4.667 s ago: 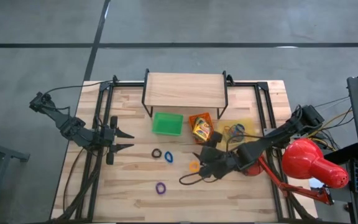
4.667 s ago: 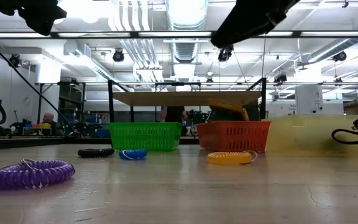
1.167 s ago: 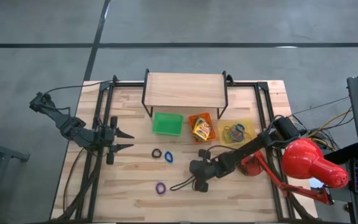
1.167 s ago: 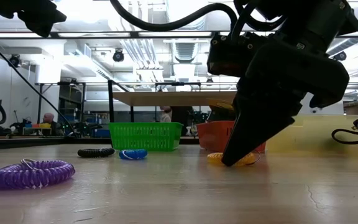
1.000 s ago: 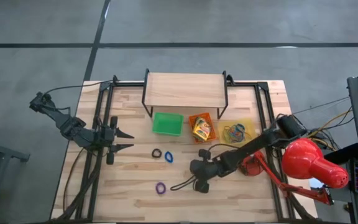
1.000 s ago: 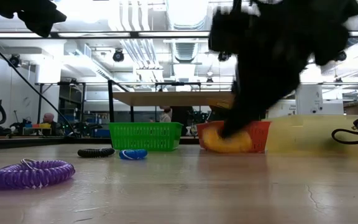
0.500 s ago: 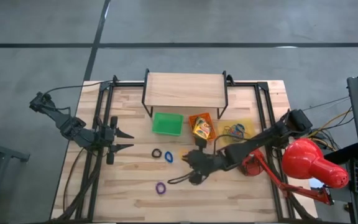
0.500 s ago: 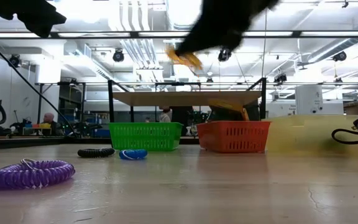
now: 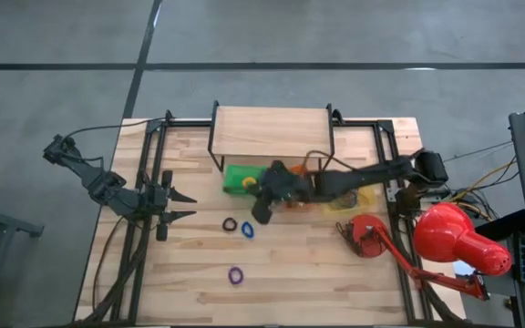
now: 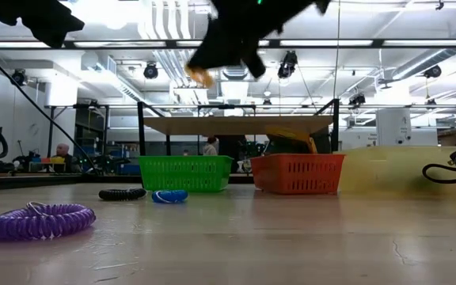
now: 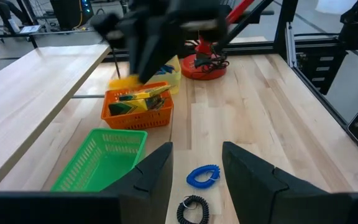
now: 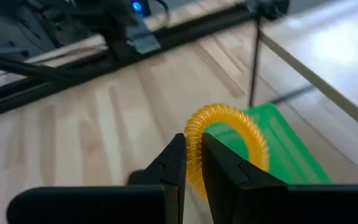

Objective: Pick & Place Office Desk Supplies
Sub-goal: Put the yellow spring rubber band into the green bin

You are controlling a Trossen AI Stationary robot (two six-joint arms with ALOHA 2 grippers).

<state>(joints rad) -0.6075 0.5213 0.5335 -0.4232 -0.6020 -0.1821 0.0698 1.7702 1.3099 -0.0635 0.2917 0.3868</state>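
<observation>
The right tool [image 12: 191,163], clamped on the orange coil band [image 12: 225,144], has carried it up off the table [image 9: 317,273] to above the green tray [image 9: 237,179], so dropping it in looks next.

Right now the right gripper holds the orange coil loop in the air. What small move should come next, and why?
Probably lower it a little, then open. The right gripper is shut on the orange coil loop, held high over the green tray.

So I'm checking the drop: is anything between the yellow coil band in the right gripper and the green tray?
Nothing visible. The right gripper holds the yellow coil band in the air by the green tray, whose open top looks empty.
</observation>
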